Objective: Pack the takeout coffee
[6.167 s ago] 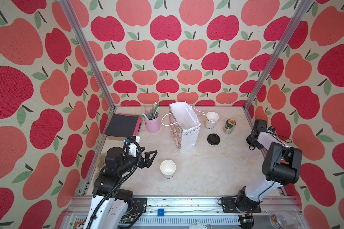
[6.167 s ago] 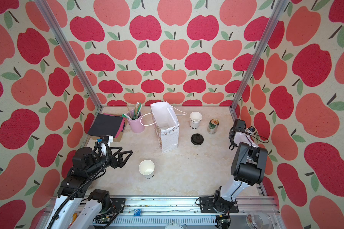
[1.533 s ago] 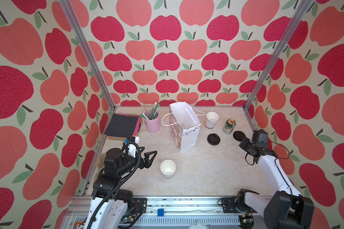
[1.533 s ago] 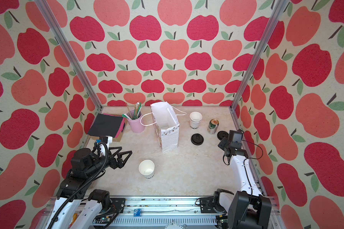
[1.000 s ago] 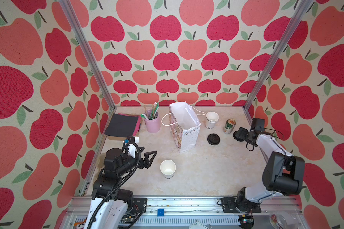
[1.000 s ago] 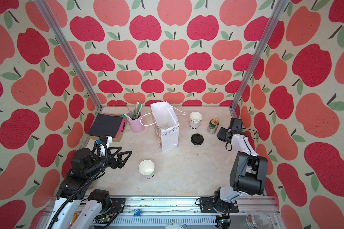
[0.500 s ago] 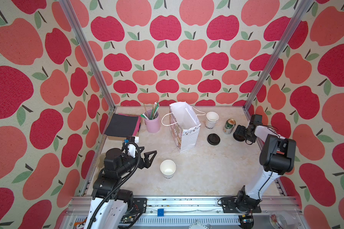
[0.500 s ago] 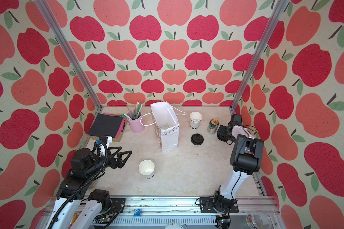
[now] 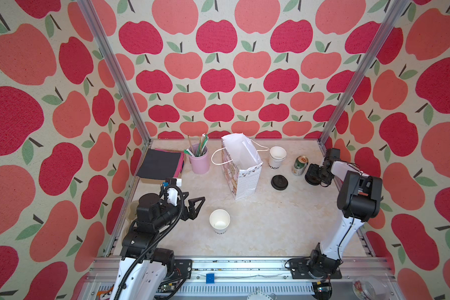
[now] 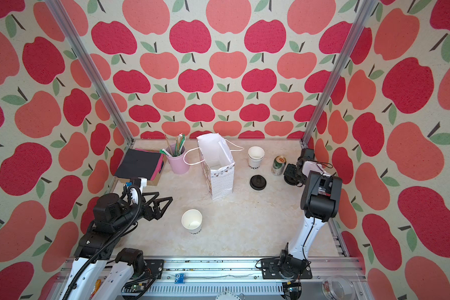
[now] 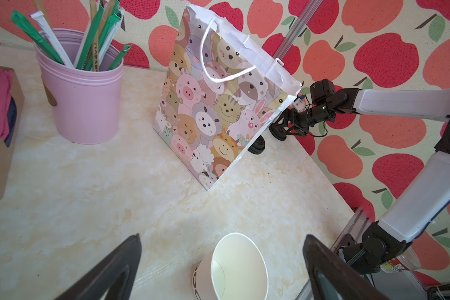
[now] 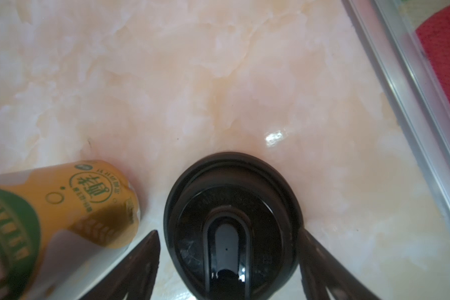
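Observation:
The takeout coffee cup (image 9: 219, 222) (image 10: 191, 220) (image 11: 238, 267) is a single white paper cup standing open at the front middle, with no lid on it. My left gripper (image 9: 196, 205) (image 11: 222, 235) hangs open just left of it, not touching. A black sip lid (image 12: 231, 181) lies on the table at the right. My right gripper (image 9: 312, 177) (image 12: 229, 231) is low over that lid, still open, with a finger on either side of the rim. The cartoon-animal paper bag (image 9: 240, 166) (image 11: 213, 104) stands open in the back middle.
A second black lid (image 9: 279, 182) lies right of the bag. A green drink can (image 9: 299, 165) (image 12: 50, 207) stands right beside my right gripper. Nested white cups (image 9: 277, 155), a pink pot of straws (image 9: 200, 159) and a black-topped box (image 9: 160, 165) line the back. The right frame rail (image 12: 413, 91) is close.
My right arm has swung in towards the can and lowered its gripper over the black lid, and its jaws have narrowed around it. The left arm and the cup have not moved.

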